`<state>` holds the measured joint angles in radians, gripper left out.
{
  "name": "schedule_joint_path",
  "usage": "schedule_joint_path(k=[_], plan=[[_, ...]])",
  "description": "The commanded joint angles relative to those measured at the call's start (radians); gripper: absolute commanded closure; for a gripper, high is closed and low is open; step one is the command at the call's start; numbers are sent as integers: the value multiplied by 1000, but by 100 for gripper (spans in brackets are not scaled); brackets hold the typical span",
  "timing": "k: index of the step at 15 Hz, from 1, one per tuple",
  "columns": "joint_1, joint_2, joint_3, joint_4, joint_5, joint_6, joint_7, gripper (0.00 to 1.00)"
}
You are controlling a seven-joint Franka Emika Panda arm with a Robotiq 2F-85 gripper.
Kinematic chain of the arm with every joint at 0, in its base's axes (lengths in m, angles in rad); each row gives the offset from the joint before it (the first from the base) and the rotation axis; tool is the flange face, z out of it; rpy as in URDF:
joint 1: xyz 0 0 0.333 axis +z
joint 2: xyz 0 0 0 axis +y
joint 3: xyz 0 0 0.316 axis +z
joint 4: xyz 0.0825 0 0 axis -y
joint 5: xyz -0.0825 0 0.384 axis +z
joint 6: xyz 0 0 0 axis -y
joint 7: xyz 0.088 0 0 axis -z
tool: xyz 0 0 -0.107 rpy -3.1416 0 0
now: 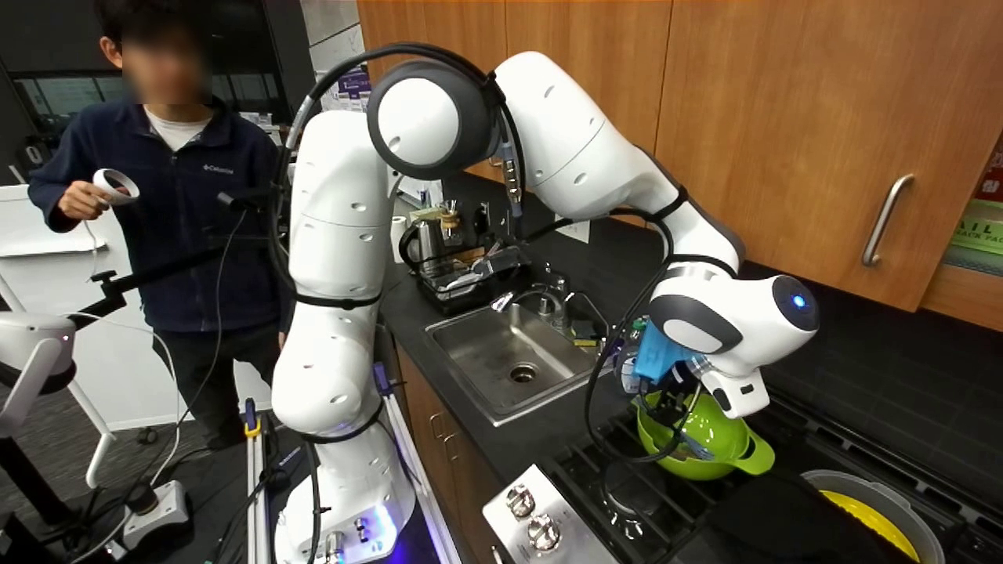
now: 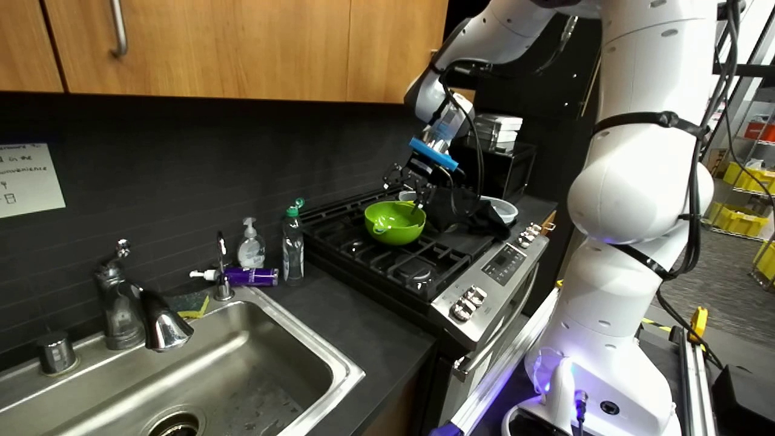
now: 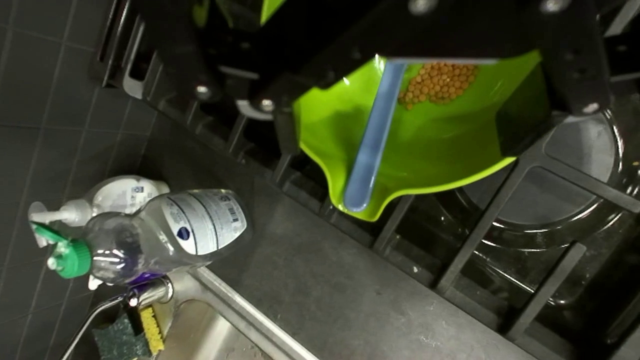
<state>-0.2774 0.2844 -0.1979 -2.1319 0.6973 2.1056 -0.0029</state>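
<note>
- Far left in the wrist view, you're seeing a green-capped bottle (image 3: 160, 237) standing on the counter (image 3: 325, 280).
- A blue handle (image 3: 372, 145) is resting in the spout of the green bowl (image 3: 450, 145), which is sitting on the stove grate (image 3: 485, 229).
- Your claw (image 3: 406, 142) is hanging unclenched at the bowl, fingers apart; whether they're touching it is hard to tell.
- Rightward, tan pellets (image 3: 440, 82) are lying inside.

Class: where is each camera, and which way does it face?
An exterior view: near the stove, facing the sink and a person; arm, base included, shows.
An exterior view: near the sink, facing the green bowl on the stove; arm and gripper show.
Wrist view: wrist-mounted, looking down at the blue handle; gripper fingers show.
Both exterior views share sink, stove and bowl.
</note>
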Motion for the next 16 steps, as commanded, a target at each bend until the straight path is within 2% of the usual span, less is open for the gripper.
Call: schedule_joint_path(k=[1, 9, 16], plan=[[-2, -14, -9, -31, 12, 25, 18, 0], [-32, -51, -40, -141, 77, 106, 22, 0], [-2, -218, -39, -337, 187, 486, -7, 0]])
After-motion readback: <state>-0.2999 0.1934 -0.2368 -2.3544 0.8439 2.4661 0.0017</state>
